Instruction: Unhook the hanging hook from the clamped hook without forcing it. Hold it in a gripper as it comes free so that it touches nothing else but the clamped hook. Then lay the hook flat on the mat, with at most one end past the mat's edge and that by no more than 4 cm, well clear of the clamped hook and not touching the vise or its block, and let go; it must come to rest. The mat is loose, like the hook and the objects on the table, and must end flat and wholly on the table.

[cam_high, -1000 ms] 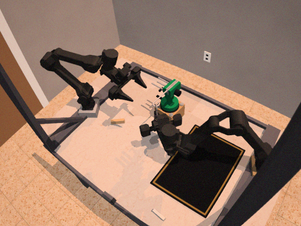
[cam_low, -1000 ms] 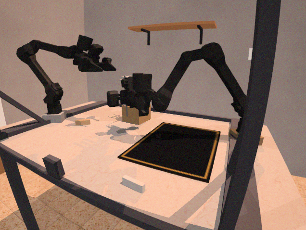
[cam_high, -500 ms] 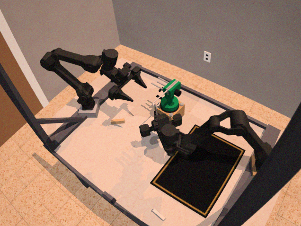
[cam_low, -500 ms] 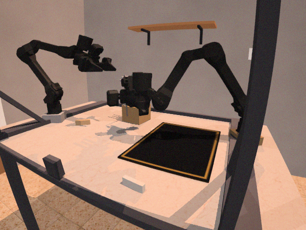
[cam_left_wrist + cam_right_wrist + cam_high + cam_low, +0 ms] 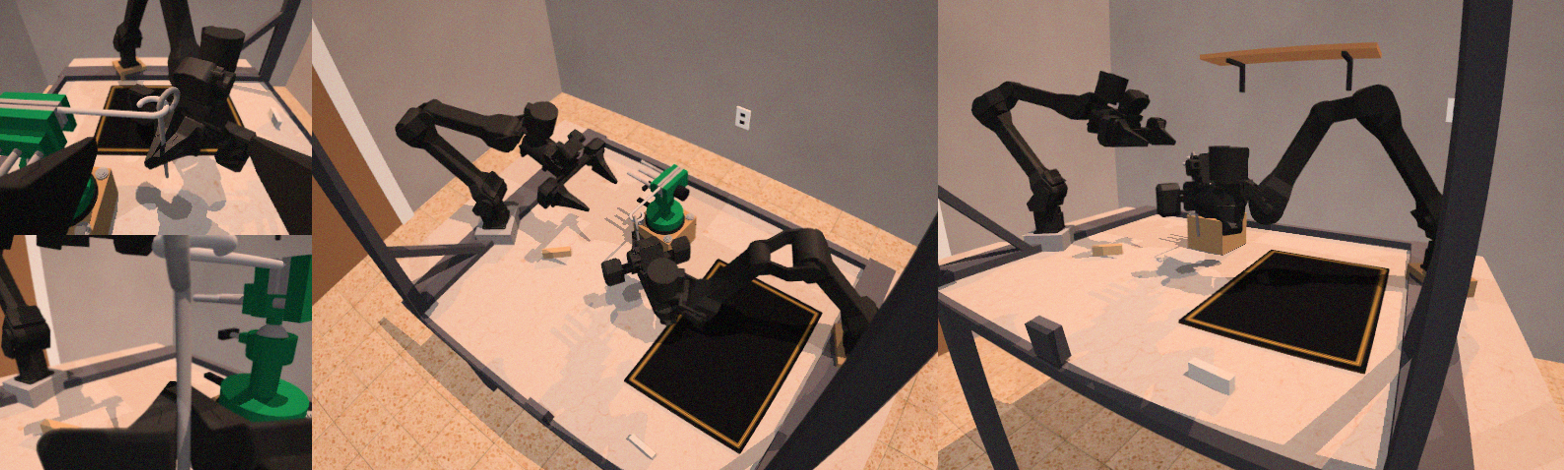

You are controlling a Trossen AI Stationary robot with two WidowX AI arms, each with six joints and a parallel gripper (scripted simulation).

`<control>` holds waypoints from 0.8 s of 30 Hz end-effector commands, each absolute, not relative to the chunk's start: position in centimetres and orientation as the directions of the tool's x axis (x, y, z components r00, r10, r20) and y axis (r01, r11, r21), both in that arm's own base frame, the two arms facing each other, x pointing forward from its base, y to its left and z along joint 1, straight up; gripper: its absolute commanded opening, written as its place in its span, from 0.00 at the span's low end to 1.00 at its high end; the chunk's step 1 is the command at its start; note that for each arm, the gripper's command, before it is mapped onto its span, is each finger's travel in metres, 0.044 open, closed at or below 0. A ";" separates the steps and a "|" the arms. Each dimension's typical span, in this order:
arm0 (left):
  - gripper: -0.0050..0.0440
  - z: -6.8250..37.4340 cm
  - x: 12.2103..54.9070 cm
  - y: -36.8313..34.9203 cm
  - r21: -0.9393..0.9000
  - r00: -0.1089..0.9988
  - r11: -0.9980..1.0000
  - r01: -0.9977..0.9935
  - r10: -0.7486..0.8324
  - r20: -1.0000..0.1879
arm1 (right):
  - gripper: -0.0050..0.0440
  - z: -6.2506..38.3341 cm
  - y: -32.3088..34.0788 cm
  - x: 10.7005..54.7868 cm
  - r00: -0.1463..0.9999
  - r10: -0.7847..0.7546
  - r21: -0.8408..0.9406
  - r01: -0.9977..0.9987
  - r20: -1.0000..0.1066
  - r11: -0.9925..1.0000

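A green vise (image 5: 668, 200) on a wooden block (image 5: 665, 231) clamps a white hook (image 5: 109, 113) that points out level. A second white hook (image 5: 163, 133) hangs upright from its curled end. My right gripper (image 5: 636, 246) is shut on this hanging hook's straight shank, low down, as the right wrist view shows (image 5: 183, 363). My left gripper (image 5: 597, 194) is open and empty, high above the table and apart from the vise. The black mat (image 5: 724, 348) with a gold border lies flat on the table beside the vise block, under the right arm.
A small wooden block (image 5: 556, 251) lies on the table between the left arm's base and the vise. A white block (image 5: 641, 445) lies near the front edge. A dark frame runs round the table, with a grey block (image 5: 1046, 340) on its rail. A wall shelf (image 5: 1291, 52) hangs above.
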State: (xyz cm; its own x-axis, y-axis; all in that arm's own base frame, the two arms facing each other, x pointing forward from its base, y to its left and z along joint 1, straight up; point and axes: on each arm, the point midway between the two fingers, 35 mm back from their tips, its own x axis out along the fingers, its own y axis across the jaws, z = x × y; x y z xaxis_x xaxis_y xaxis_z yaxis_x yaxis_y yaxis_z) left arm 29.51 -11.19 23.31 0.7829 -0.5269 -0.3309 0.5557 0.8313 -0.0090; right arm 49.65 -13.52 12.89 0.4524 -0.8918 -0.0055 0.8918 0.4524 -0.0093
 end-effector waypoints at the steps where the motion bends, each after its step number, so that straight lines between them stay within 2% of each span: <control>1: 1.00 24.0 29.5 -11.2 -0.006 0.787 0.830 0.557 -0.531 -0.315 | 0.10 15.3 -13.5 49.7 0.451 -0.893 0.030 0.892 0.015 0.451; 24: 1.00 24.0 29.5 -11.2 -0.006 0.787 0.830 0.557 -0.531 -0.315 | 0.10 17.2 -13.5 49.6 0.451 -0.893 0.030 0.892 0.015 0.451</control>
State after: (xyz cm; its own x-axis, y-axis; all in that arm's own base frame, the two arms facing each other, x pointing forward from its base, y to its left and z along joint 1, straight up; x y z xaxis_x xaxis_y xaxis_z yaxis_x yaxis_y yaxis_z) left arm 29.51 -11.19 23.31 0.7829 -0.5269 -0.3309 0.5557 0.8313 -0.0090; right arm 49.60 -13.56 14.45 0.4490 -0.8935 -0.0113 0.8932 0.4491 -0.0206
